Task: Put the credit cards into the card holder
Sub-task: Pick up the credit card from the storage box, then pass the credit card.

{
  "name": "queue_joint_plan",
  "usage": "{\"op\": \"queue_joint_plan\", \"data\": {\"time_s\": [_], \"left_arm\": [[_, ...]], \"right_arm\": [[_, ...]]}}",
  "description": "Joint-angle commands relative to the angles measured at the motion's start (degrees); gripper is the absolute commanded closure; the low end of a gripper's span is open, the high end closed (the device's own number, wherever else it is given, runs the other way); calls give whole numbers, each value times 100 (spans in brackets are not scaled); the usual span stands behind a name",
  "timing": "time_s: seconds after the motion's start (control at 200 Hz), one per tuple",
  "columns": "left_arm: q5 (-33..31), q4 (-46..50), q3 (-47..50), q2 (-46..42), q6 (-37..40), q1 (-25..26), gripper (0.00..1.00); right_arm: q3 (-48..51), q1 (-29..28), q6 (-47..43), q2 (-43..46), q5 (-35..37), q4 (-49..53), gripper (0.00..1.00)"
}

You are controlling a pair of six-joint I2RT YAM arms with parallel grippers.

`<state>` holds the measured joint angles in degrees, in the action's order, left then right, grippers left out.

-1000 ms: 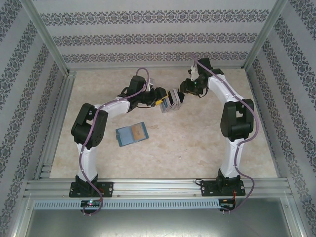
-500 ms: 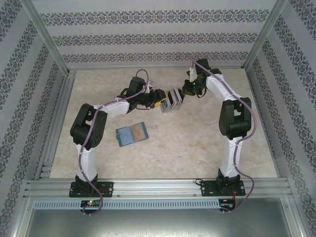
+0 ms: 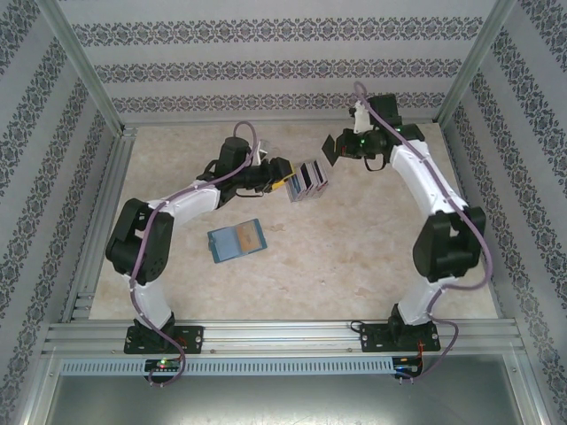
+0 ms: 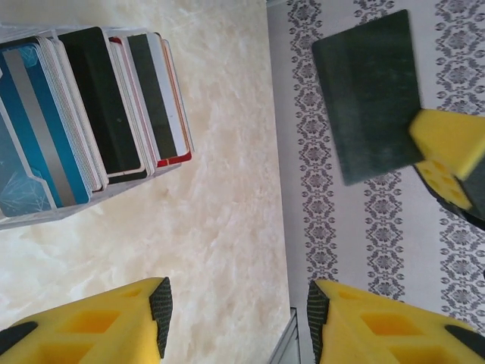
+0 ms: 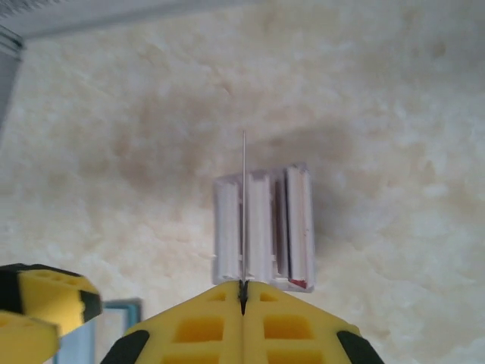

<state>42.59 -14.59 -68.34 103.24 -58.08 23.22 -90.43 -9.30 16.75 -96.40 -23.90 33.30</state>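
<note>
A stack of credit cards (image 3: 306, 180) stands on edge in a clear rack (image 4: 68, 211) toward the far middle of the pale marble-patterned worktop (image 3: 354, 257). The left gripper (image 3: 285, 183) sits just beside the rack on its left, its jaws apart with nothing between them. The right gripper (image 3: 337, 149) hovers near the rack's far right side, clamped on one dark card (image 4: 369, 95) held on edge. The teal card holder (image 3: 236, 240) lies flat near the worktop's middle, nearer the left edge, well apart from both grippers.
</note>
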Motion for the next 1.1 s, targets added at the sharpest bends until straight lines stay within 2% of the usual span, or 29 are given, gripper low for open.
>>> {"op": "queue_joint_plan", "data": {"time_s": [0.0,0.15,0.395,0.889,1.024,1.099], "left_arm": [[142,-1025,325,-280,-494,-60,48],[-1,-2398,756,-427,-1344,-58,49],[-41,-2909,712,-393,-1695,-59,52],[-127,-2918,587,-362,-1743,-61,61],[-83,-2829,513,-348,-1700,-63,68],[-89,-2830,523,-375,-1689,-60,79]], "right_arm": [[853,-69,729,436,-495,-1117,98],[2022,-133,2098,876,-1405,-3109,98],[2757,-409,3234,1077,-1712,-4638,97],[3073,-717,3749,1141,-1932,-5134,97],[3250,-775,3770,1218,-1901,-5145,96],[3336,-775,3782,1251,-1865,-5167,96]]}}
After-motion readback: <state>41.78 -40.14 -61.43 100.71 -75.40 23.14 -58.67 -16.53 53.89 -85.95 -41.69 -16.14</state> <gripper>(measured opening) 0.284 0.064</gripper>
